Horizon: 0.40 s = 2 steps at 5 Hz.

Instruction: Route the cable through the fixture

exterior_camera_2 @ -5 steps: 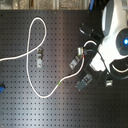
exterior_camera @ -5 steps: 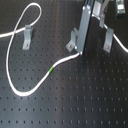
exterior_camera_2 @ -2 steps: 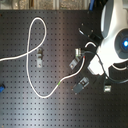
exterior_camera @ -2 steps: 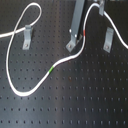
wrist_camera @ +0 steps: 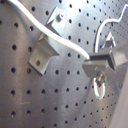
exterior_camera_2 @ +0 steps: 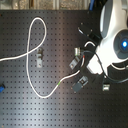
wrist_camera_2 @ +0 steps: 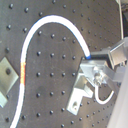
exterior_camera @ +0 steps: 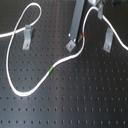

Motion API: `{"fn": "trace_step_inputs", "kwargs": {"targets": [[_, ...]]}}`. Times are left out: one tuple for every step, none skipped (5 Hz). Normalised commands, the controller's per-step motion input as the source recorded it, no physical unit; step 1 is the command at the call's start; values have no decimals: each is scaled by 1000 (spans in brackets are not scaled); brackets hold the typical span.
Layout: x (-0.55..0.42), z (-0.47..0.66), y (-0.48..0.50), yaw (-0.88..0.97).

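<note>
The white cable loops past the left fixture, sweeps low across the board, and carries a green band. It then rises past a red mark, just right of the middle fixture, up to my gripper at the first exterior view's top edge. The gripper is shut on the cable. In the first wrist view the cable crosses over a fixture bracket into the gripper. In the second wrist view the cable arcs into the gripper, and the red mark shows.
A third fixture stands at the first exterior view's right, with a stretch of cable passing it. The black perforated board fills the scene. The white arm body covers the second exterior view's right, and a blue object lies at its left edge.
The gripper has moved toward the first exterior view's top edge with the cable, pulling the strand beside the middle fixture up. The loop at the left fixture has stayed put.
</note>
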Motion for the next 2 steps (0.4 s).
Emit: {"fn": "trace_step_inputs", "kwargs": {"targets": [[98, 372, 243, 9], [177, 360, 293, 29]]}}
